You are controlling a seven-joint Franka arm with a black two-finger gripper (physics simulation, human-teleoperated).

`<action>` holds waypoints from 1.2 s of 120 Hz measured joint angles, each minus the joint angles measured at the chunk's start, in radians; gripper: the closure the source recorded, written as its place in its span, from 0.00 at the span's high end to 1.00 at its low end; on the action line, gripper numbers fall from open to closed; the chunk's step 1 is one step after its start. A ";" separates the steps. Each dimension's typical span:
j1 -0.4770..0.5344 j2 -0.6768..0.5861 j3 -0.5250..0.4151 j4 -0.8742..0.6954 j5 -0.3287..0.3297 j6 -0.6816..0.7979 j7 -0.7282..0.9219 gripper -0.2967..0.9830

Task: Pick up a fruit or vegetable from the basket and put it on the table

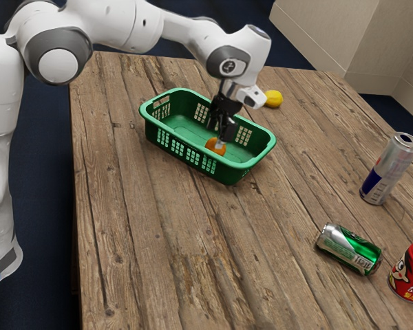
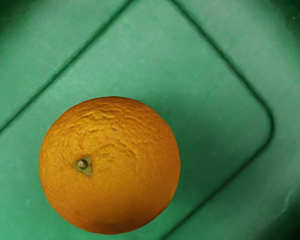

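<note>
Exterior view first: the claw (image 1: 217, 136) points down into the green basket (image 1: 257, 159). It is open, with its two black fingers (image 1: 228, 131) standing apart, and it is not pinching anything. The orange (image 1: 212, 145) is right down by the finger tips, and one tip is in front of part of it. The orange is still inside the basket, near the long wall on the camera's side, more toward the exterior view's right end.

In the wrist view, the orange is big and round, with a little brown stem spot. It sits on the green basket floor (image 2: 215, 110), close under the hand, and a thin dark line runs around that floor.

A yellow fruit (image 1: 274, 99) lies on the wooden tabletop (image 1: 144, 227) behind the basket. Over toward the exterior view's right are three cans. A silver and blue can (image 1: 391, 168) stands up, a green and silver can (image 1: 349, 248) lies on its side, and a red can (image 1: 411, 271) stands near it.
</note>
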 joint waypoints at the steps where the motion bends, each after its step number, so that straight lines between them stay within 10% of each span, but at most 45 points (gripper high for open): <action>1: 0.000 0.000 0.000 -0.001 0.000 0.001 0.000 0.77; 144: 0.003 0.076 0.035 -0.009 -0.047 0.120 0.024 0.77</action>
